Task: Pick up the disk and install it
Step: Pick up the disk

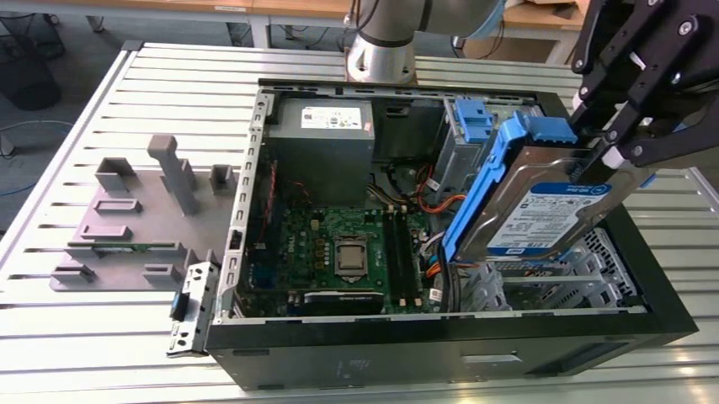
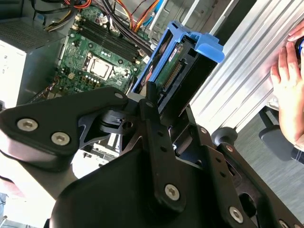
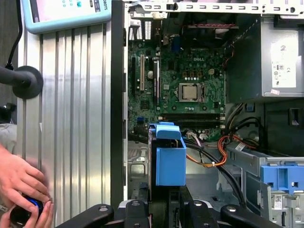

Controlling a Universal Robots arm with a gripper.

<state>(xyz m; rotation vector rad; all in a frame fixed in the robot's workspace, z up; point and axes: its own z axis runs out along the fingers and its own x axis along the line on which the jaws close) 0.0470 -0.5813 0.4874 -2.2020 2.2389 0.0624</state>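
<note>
Slatted metal tabletop [image 1: 168, 76] bears an open computer case [image 1: 450, 353]. The gripper [image 1: 601, 151] grips the disk [image 1: 545, 215] by its top end, tilted over the drive cage [image 1: 561, 278], at three o'clock from the motherboard [image 1: 337, 244]. Lowered askew, it could snag the cables [image 1: 436, 200] or jam.

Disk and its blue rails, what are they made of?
The disk looks like metal: its body is silvery grey with a dull shine, under a white-and-blue label, probably paper. The rails look like plastic: one solid bright blue, smooth and moulded.
</note>
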